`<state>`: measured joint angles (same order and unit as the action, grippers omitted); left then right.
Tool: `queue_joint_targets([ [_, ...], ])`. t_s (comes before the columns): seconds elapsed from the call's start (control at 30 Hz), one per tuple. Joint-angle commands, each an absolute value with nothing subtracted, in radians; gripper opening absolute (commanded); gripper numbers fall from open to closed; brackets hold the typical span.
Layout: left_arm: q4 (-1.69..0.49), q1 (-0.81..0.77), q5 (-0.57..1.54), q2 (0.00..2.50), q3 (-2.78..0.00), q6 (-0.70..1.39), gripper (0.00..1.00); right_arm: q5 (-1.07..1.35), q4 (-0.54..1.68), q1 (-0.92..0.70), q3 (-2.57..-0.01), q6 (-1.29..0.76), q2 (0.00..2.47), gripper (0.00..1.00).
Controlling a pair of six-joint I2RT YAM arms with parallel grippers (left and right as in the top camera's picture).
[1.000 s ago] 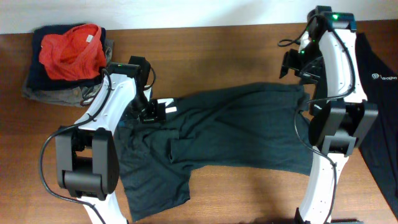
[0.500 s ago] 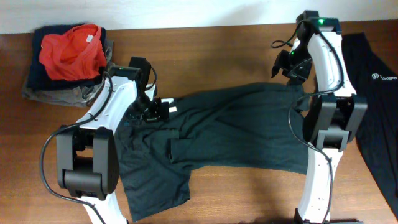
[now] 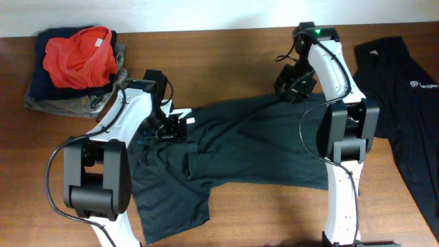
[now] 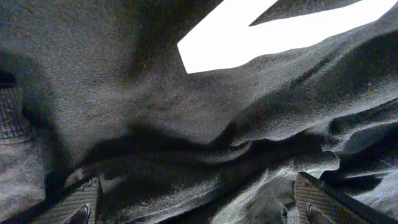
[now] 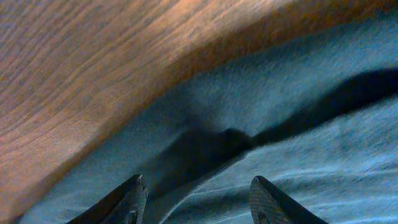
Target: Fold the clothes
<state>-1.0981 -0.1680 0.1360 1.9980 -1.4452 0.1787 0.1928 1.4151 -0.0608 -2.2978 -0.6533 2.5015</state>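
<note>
Small white logo (image 3: 421, 84) with a short line of lettering, printed on the black shirt (image 3: 405, 123) lying well out to the right of the right pincer (image 3: 291, 88); the characters are too small to read. Large white design on the spread shirt, just beside the left pincer (image 3: 164, 127), carries no legible print in the overhead or left wrist view.

Our left arm (image 3: 127, 113) reaches forward and bends inward, so our left gripper (image 3: 167, 125) hangs over the collar end of the spread shirt (image 3: 260, 147). It points down, its fingers (image 4: 71, 202) set wide apart just above the cloth. Our right arm (image 3: 333, 58) arches to the shirt's far edge. There our right gripper (image 3: 291, 88) points down, fingers (image 5: 124, 199) parted, straddling a low fold.
</note>
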Motion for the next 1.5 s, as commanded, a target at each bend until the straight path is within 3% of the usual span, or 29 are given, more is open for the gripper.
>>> queue_joint_targets([
  [0.0,-1.095,-0.170,0.154,1.984,-1.439,0.163,0.98,0.165,1.427,-0.069,-2.290,-0.727,2.514,0.58],
  [0.4,-1.096,-0.170,0.154,1.984,-1.439,0.163,0.98,0.119,1.394,-0.073,-2.198,-0.796,2.514,0.58],
  [0.6,-1.097,-0.170,0.154,1.984,-1.439,0.163,0.98,0.081,1.392,-0.072,-2.192,-0.795,2.512,0.46],
  [0.67,-1.097,-0.170,0.153,1.984,-1.439,0.163,0.94,0.052,1.402,-0.072,-2.192,-0.794,2.512,0.41],
  [0.8,-1.092,-0.170,0.152,1.984,-1.439,0.163,0.77,-0.007,1.434,-0.071,-2.192,-0.794,2.510,0.38],
  [0.9,-1.084,-0.170,0.149,1.984,-1.439,0.163,0.66,-0.059,1.456,-0.071,-2.192,-0.794,2.498,0.27],
  [1.13,-1.067,-0.170,0.150,1.984,-1.439,0.163,0.61,-0.103,1.482,-0.071,-2.193,-0.767,2.447,0.04],
  [1.47,-1.067,-0.170,0.149,1.984,-1.439,0.163,0.60,-0.135,1.546,-0.070,-2.194,-0.767,2.423,0.04],
])
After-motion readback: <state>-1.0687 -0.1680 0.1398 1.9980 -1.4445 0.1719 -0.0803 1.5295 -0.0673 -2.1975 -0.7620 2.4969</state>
